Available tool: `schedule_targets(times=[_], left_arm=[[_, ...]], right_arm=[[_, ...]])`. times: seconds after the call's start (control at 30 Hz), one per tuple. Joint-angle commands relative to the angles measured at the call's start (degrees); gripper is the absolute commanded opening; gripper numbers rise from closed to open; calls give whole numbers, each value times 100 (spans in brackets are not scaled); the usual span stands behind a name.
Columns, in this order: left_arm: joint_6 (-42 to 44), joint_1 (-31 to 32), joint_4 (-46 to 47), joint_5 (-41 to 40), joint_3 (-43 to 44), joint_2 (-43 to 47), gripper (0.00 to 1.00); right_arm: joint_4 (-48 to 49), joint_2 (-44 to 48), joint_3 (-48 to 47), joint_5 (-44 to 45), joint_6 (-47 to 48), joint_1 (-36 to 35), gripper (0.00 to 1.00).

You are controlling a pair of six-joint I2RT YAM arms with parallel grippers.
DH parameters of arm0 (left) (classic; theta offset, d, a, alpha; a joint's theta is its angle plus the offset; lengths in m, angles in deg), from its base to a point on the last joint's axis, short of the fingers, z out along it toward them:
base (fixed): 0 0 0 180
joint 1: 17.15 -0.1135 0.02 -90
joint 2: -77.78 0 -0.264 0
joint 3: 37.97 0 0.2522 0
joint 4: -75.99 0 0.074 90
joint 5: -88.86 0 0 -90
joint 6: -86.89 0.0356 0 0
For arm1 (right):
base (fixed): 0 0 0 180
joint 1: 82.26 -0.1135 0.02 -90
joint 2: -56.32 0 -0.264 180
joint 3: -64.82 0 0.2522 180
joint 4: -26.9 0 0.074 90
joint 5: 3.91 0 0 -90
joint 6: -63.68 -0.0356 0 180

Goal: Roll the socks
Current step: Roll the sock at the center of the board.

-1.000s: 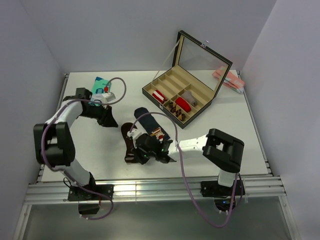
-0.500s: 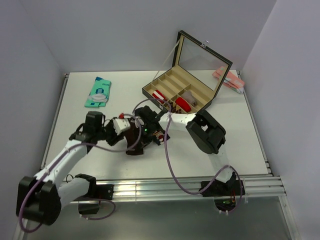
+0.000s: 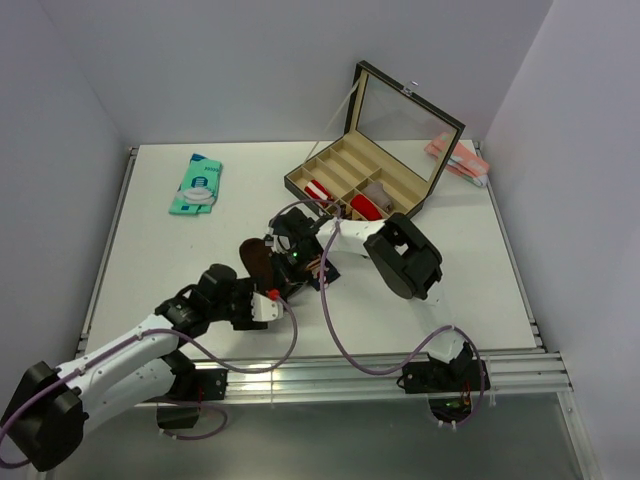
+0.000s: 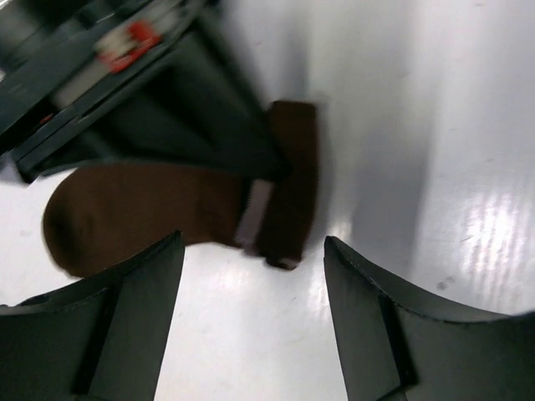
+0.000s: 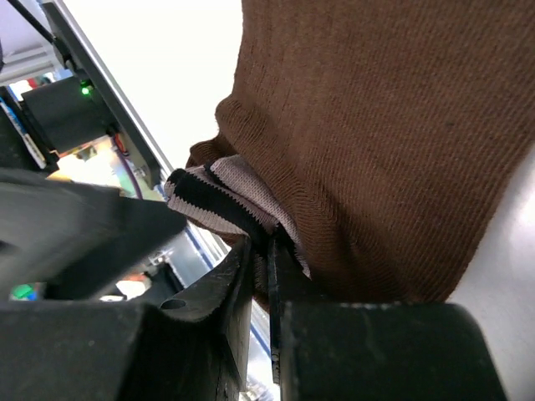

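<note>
The right arm's fingers [image 5: 201, 334] clench the edge of a brown sock [image 5: 384, 142] near the middle of the white bench [image 3: 150, 250]. A bunched fold of brown knit and a black-and-grey striped band are pinched between tips drawn almost together. The left arm's fingers [image 4: 117, 326] are spread wide and released, holding nothing. They hover just on the near side of the sock, with bare bench showing between them and the fabric. In the left wrist view the sock lies flat with its long axis running side to side. Its rounded toe points left, and its other end on the right turns back on itself in a short dark fold with a pale strip at the crease. The dark bulk of the right arm presses down on the sock from beyond. From above, only the sock's brown left portion shows, the rest hidden under the right arm's wrist. An open compartmented case [image 3: 300, 188] stands farther back to the right, and a teal packet [image 3: 197, 183] lies well apart at the far left.
</note>
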Motion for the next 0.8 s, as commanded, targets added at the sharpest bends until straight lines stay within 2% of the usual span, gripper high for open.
schedule_targets(times=[0.0, 0.17, 0.47, 0.67, 0.77], left_arm=[[22, 520, 477, -518, -159, -134, 72], [-180, 898, 1056, -809, -238, -503, 68], [-303, 908, 1699, -1055, -230, -1250, 50], [-242, 908, 1401, -898, -63, -1620, 27], [-259, 908, 839, -670, 200, -1777, 13]], right_arm=[[-454, -278, -78, 272, 3, 52, 13], [-454, -296, -104, 255, 2, 69, 13], [-428, -252, -52, 149, 11, 87, 12], [-288, -86, 62, 53, -50, 87, 15], [-51, 213, 203, 87, -208, 87, 25]])
